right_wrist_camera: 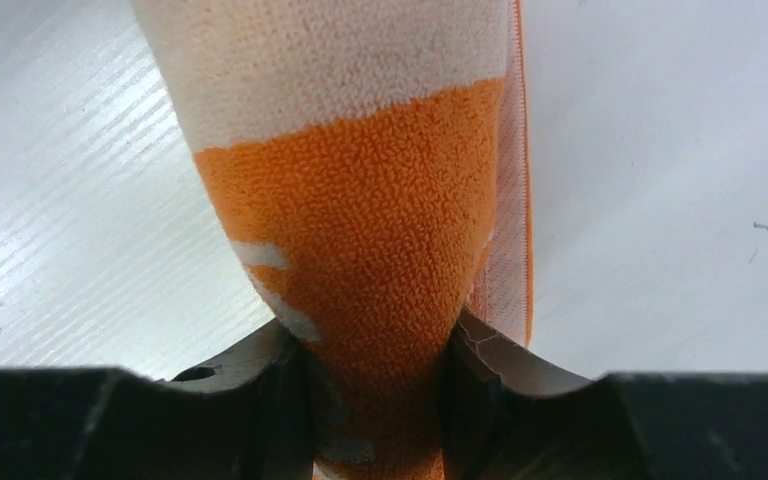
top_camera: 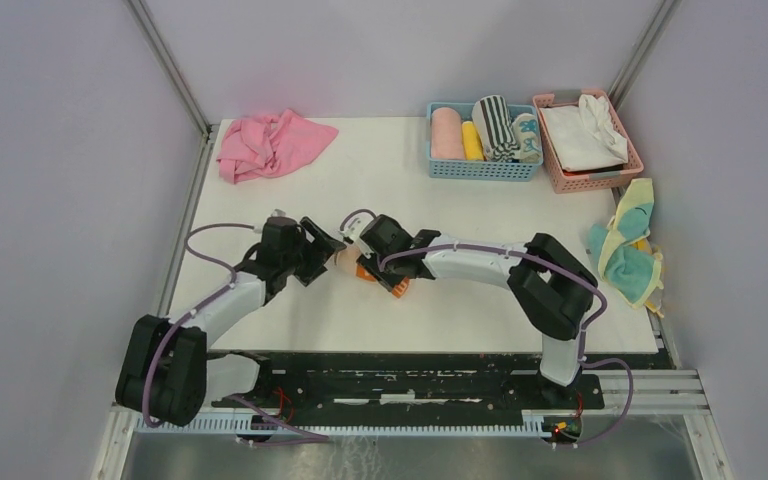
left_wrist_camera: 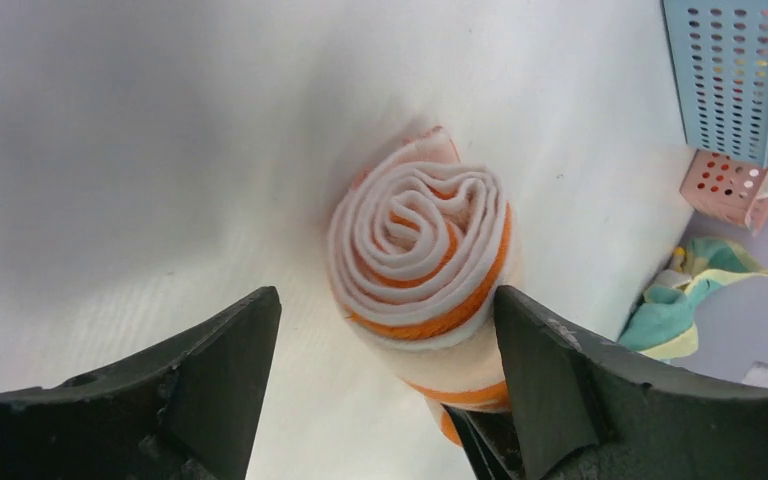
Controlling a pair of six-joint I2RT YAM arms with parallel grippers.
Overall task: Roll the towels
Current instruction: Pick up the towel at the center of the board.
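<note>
Left arm (top_camera: 222,305): white links, black joint housings.
Right arm (top_camera: 470,262): same white and black build.
Cables (top_camera: 205,232): purple, looped along both arms.
Left pincer fingers (left_wrist_camera: 225,375): black, wedge-shaped, matte.

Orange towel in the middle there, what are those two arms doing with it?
They are rolling small towels. The right end effector is pinched on the orange towel, which is wound into a tight roll on the table. The left end effector stands open around the roll's spiral end, not gripping it. Other rolled towels sit in the blue basket; a crumpled pink towel and teal-and-yellow towels wait unrolled.
</note>
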